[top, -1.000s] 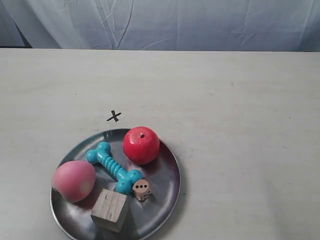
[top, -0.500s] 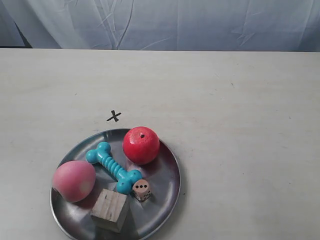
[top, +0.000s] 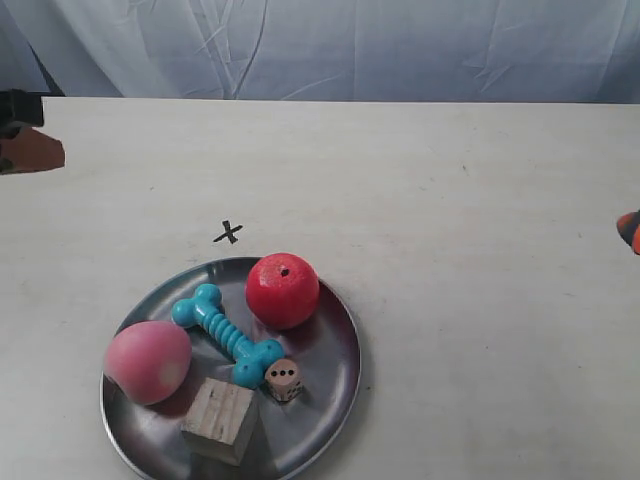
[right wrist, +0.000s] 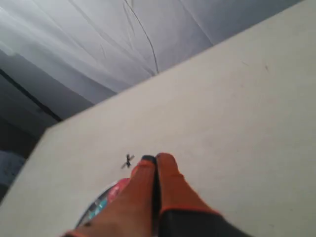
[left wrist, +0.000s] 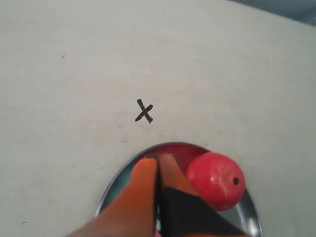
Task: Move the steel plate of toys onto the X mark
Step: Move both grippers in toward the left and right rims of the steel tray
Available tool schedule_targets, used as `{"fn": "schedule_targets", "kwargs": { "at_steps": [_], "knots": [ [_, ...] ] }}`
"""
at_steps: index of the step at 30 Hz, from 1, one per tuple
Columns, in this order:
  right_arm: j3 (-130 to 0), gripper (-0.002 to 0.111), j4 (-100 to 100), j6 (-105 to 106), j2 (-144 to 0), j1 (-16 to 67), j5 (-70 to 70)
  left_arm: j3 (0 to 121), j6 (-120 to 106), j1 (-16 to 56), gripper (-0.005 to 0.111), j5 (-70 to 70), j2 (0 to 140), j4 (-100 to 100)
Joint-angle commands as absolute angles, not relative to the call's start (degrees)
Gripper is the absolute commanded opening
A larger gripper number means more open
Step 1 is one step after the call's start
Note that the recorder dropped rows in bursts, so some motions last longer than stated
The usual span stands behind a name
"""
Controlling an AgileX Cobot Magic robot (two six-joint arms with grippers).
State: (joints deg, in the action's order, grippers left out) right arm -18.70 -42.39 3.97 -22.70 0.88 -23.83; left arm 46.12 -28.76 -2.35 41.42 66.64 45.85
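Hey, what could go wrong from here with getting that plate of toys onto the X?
The apple and peach lie loose on the plate; a tilt or jerk could roll them over its low rim. The X mark sits just beyond that rim, so a long push would likely overshoot it. The left gripper and right gripper are both shut, and a thin, shiny rim may slip from a pinch.

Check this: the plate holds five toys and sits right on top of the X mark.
Wrong. The plate holds five toys but sits beside the X mark, which lies uncovered just past the rim near the apple. The exterior view shows it.
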Motion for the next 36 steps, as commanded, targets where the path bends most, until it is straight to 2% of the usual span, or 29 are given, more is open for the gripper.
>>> {"fn": "schedule_targets", "kwargs": {
  "at_steps": [1,6,8,15,16,22,26,36],
  "knots": [
    [-27.97,-0.001,-34.06,4.4,-39.17,0.71,-31.26,48.38,-28.42,-2.18,0.0,47.01,72.2,41.6],
    [-40.4,-0.001,-31.57,7.83,-63.05,0.71,-41.46,51.22,-28.05,-4.07,0.001,51.45,79.36,40.13],
    [-43.09,0.004,-32.5,9.02,-69.09,0.71,-43.21,51.87,-28.05,-5.52,0.006,52.19,81.6,40.13],
    [-44.64,0.047,-43.57,21.18,-84.59,0.71,-44.87,52.72,-28.05,-9.15,0.038,54.14,89.36,40.25],
    [-44.64,0.049,-45.28,22.44,-86.03,0.71,-45.11,52.84,-28.34,-9.15,0.041,54.38,90.53,40.25],
    [-44.64,0.05,-50.34,27.21,-90.19,2.23,-46.61,52.84,-30.54,-9.01,0.045,54.56,95.98,42.77],
    [-46.03,0.05,-49.96,27.23,-90.57,7.27,-42.88,52.84,-33.57,-9.01,0.045,54.62,99.61,45.94],
    [-47.19,0.05,-48.71,26.87,-96.96,11.32,-41.53,52.84,-34.9,-6.16,0.045,53.75,100.1,43.23]
  ]
}}
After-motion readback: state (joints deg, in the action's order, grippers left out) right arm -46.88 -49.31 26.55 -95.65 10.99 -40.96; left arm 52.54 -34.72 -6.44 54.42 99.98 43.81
